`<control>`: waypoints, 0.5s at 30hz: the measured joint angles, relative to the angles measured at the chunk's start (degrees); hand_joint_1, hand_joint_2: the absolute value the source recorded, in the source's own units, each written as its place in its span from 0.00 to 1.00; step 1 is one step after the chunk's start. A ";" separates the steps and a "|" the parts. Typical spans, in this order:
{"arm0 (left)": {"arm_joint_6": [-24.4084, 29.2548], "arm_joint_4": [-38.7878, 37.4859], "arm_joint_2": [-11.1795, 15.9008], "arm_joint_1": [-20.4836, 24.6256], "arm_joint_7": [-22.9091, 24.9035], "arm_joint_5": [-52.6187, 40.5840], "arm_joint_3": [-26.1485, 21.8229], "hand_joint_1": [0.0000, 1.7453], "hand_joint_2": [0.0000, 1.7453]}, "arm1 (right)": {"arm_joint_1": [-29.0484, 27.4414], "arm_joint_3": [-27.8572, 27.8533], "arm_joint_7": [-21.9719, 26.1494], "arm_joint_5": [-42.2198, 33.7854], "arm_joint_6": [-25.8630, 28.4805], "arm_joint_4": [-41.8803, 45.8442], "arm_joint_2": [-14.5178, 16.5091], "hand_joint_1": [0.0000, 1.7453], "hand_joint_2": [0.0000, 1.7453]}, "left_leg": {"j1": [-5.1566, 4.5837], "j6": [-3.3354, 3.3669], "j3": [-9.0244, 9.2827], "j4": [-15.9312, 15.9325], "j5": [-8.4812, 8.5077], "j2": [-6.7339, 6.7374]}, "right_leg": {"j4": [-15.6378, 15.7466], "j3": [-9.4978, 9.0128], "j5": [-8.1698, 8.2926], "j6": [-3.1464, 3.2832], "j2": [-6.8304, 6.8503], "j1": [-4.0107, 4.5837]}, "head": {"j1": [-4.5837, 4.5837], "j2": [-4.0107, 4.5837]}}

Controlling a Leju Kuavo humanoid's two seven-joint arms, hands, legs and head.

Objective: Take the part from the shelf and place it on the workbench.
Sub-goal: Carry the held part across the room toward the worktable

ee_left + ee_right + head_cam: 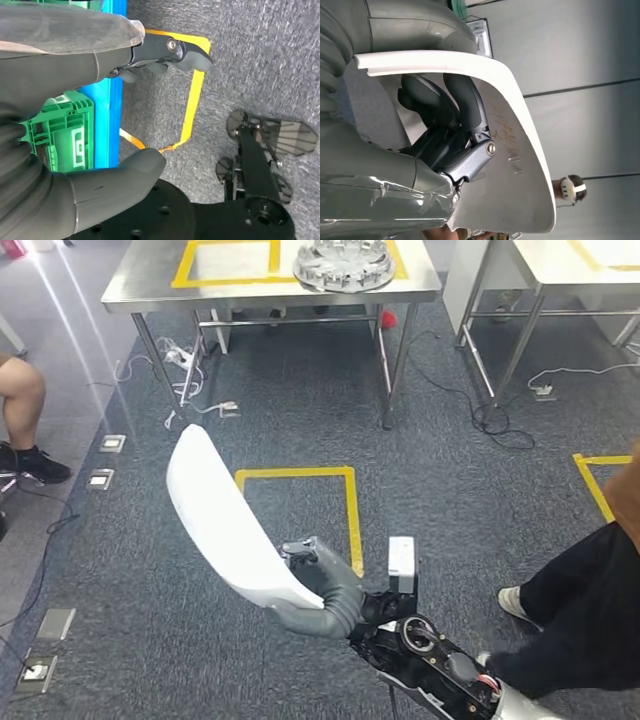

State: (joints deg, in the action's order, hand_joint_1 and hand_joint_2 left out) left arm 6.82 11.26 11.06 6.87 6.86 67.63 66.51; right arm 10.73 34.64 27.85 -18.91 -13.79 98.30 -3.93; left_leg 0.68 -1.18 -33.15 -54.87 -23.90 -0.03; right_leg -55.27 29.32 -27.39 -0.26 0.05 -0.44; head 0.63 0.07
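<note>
One white part [226, 520], a curved shell, held up over the grey carpet [453, 470] by the right hand [321, 585]. Fingers [463, 105] curl on its inner face, thumb on the outer; the shell sweeps up and left from the hand, above the yellow floor square [351, 510]. Workbench [151, 280] stands well ahead, a round metal piece [343, 262] on it. Left hand [75, 125] holds nothing, fingers apart, above the carpet near a green crate [68, 130]. A person's leg [581, 590] is at the right.

Left robot hand [124, 107] empty, fingers apart, above grey carpet [264, 60], yellow tape outline [192, 100], green crate [66, 132]
</note>
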 joint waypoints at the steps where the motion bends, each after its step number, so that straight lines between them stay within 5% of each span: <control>1: 0.00 0.00 -0.02 0.04 0.00 0.00 0.00 0.00 1.00 | 0.00 0.00 0.01 0.00 0.00 0.01 0.01 1.00 1.00 | -0.14 0.10 0.09 0.24 -0.11 -0.02 | 0.09 -0.03 -0.08 -0.29 0.02 0.02 | -0.01 0.00; 4: 0.00 0.00 -0.07 -0.06 0.00 0.00 0.00 0.00 1.00 | 0.02 -0.03 0.04 -0.02 0.00 0.09 0.01 1.00 1.00 | 0.23 0.89 0.75 0.94 -0.04 0.01 | -1.68 0.59 -1.63 -1.10 0.07 -0.07 | -0.40 0.00; 7: 0.00 0.00 -0.07 -0.07 0.00 0.00 0.00 0.00 1.00 | -0.07 -0.04 0.09 -0.06 0.00 0.16 0.00 1.00 1.00 | 0.24 1.56 1.31 1.15 -0.29 0.07 | -12.49 5.57 -6.68 -1.50 0.03 -0.15 | -1.39 0.00; 9: -0.01 0.00 -0.07 -0.10 -0.01 -0.02 0.00 0.00 1.00 | -0.23 -0.04 0.09 -0.08 0.02 0.17 -0.01 1.00 1.00 | 0.13 1.65 1.57 1.10 -0.57 0.00 | -17.06 8.21 -7.37 -1.63 0.03 -0.16 | -1.83 0.00; 10: -0.02 0.00 -0.07 -0.13 -0.02 -0.05 0.00 0.00 1.00 | -0.28 -0.04 0.09 -0.09 0.03 0.17 -0.01 1.00 1.00 | 0.11 1.60 1.82 1.06 -0.76 -0.07 | -16.00 7.96 -5.95 -1.61 0.04 -0.16 | -2.03 0.00; 13: -0.11 0.00 -0.12 -0.15 -0.10 -0.23 0.00 0.00 1.00 | -0.29 -0.10 0.10 -0.15 0.06 0.18 -0.01 1.00 1.00 | 0.01 1.11 2.75 0.86 -1.54 -0.31 | -4.98 3.26 0.31 -1.11 -0.04 -0.06 | -2.77 0.00; 15: -0.17 0.00 -0.19 -0.10 -0.15 -0.26 0.00 0.00 1.00 | -0.26 -0.14 0.13 -0.20 0.07 0.20 -0.02 1.00 1.00 | -0.18 0.61 2.73 0.65 -1.79 -0.39 | -1.05 1.29 1.01 -0.60 -0.14 0.11 | -2.97 0.00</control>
State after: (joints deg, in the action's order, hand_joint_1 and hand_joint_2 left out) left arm 6.66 11.26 10.87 6.77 6.72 67.36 66.51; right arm 10.47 34.51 27.98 -19.10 -13.72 98.49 -3.96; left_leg 0.50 -0.57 -30.42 -54.22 -25.68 -0.42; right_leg -56.32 30.61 -26.38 -0.86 -0.09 -0.33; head -2.35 0.07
